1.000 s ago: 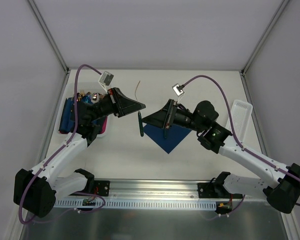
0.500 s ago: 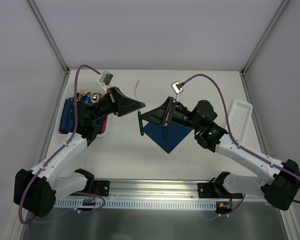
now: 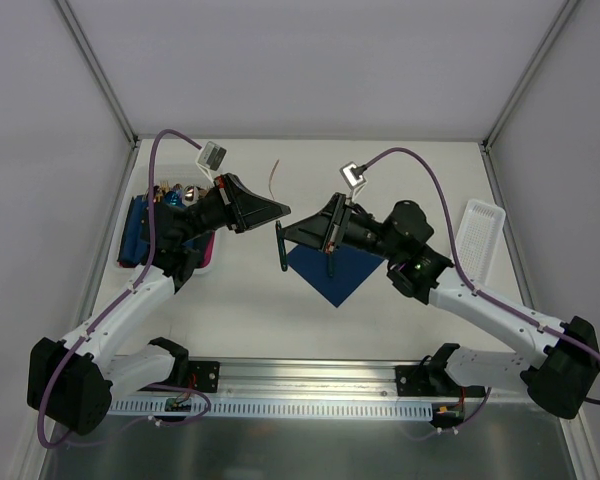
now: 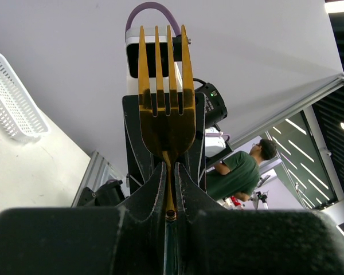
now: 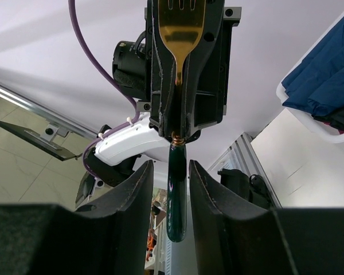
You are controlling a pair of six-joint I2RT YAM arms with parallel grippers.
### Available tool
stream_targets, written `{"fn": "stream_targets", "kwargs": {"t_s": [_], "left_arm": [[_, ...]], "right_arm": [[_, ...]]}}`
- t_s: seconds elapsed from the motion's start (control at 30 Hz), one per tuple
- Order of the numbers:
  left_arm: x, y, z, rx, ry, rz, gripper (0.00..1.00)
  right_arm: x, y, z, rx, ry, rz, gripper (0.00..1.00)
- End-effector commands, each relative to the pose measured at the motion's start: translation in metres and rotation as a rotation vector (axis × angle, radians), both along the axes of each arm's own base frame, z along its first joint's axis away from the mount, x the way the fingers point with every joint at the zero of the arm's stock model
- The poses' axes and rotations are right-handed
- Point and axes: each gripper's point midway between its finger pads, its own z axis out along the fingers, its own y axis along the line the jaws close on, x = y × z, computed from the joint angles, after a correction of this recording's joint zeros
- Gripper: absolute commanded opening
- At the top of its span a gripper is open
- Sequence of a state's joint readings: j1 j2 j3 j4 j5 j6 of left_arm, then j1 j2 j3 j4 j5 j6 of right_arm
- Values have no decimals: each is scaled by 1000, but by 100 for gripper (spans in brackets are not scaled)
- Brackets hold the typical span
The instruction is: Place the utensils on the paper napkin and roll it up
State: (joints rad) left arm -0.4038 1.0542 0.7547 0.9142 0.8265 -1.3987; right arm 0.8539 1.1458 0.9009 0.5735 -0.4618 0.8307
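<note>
Fingers (image 5: 126, 212) of right hand (image 5: 171, 166) have narrowed around fork (image 5: 176, 195).

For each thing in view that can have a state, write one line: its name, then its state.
fork: gripped at its neck by the left gripper, tines pointing away from it.
left gripper: shut on the fork.
right gripper: open, one finger on each side of the fork's dark handle, gaps showing.
paper napkin: unrolled, flat on the table.
</note>
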Motion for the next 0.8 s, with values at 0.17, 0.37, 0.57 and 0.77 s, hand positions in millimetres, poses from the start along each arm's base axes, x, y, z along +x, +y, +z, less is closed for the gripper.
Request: {"fn": "stream_targets", "kwargs": {"t_s": [0.17,0.37,0.57,0.77], "left_arm": [[0,6,21,-46,-54,28,0],[2,7,18,-41,-43,32,0],[15,6,-2,5,54,57,41],[33,20,-25,105,99,118,99]], "right_arm": [[-10,4,12,45,-45,40,34],[-10,4,7,39,-44,31,17],[-10,1,8,36,-52,15,0],[9,-16,-9,-100,-52,-102,0]]}}
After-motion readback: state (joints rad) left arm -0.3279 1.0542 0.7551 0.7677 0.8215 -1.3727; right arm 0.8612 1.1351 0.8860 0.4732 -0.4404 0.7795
